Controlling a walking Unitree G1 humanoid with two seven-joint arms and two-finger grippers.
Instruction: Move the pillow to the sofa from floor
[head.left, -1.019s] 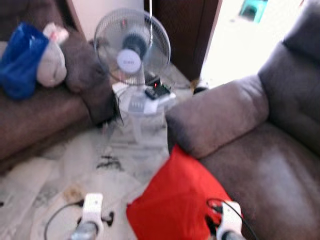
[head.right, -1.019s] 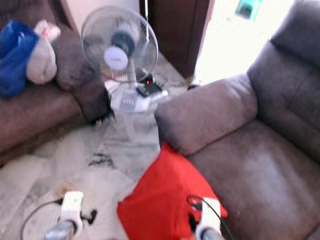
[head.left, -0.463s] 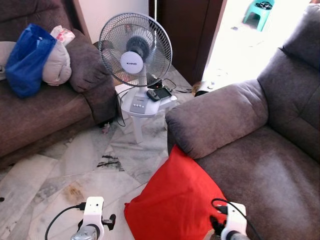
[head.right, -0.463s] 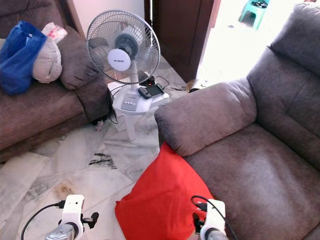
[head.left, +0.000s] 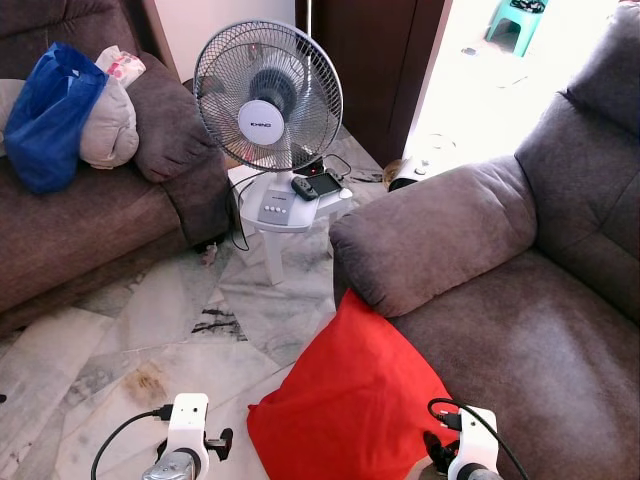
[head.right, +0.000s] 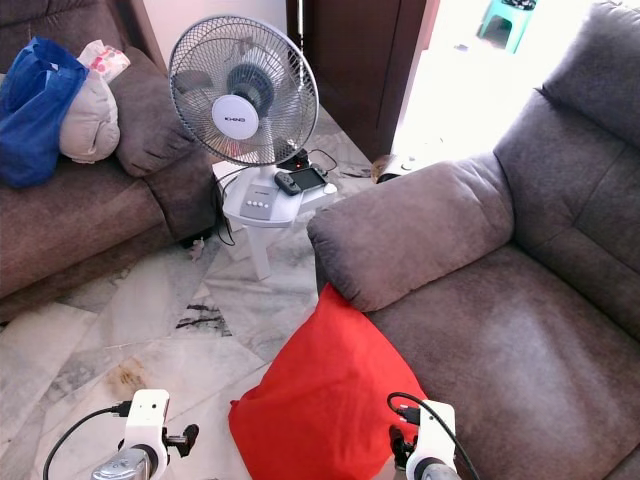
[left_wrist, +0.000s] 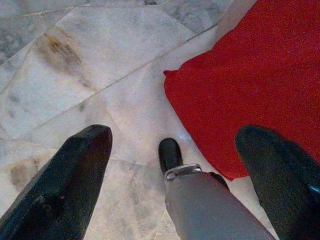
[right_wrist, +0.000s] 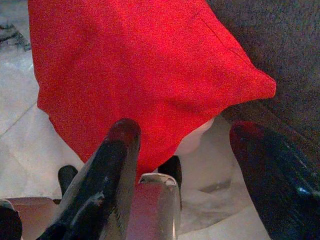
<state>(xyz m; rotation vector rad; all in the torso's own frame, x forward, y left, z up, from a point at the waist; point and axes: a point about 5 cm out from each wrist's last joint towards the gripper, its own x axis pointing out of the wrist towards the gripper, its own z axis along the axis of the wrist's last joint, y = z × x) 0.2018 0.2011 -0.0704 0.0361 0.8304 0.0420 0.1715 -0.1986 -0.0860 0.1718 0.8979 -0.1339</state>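
1. nearest the robot, the left gripper (left_wrist: 172, 185) hung over the marble floor (head.left: 130, 330) with its two black fingers (left_wrist: 65, 185) spread wide, holding nothing and touching nothing; the red pillow's near-left corner lay between them but lower, on the floor.
2. the right gripper (right_wrist: 185, 180) was also spread wide and empty, its fingers (right_wrist: 107, 170) poised above the pillow's near edge; whether a fingertip brushed the fabric could not be told.
3. the red pillow (head.left: 350, 400) stood on the floor, tilted up and leaning against the front of the right sofa (head.left: 520, 330). its long axis ran from the near-left corner on the floor up to the far corner, which pointed away from the robot and touched the underside of the sofa's armrest (head.left: 430, 235).
4. the pillow's right corner pressed against the sofa's seat front, and its left corner rested on bare marble.
5. farther off, a white stool (head.left: 275, 215) stood just left of the armrest, carrying a table fan (head.left: 267, 97) and a dark remote (head.left: 305, 188).
6. at far left, a second brown sofa (head.left: 80, 230) held a blue bag (head.left: 45, 115) resting against a grey cushion (head.left: 108, 125).
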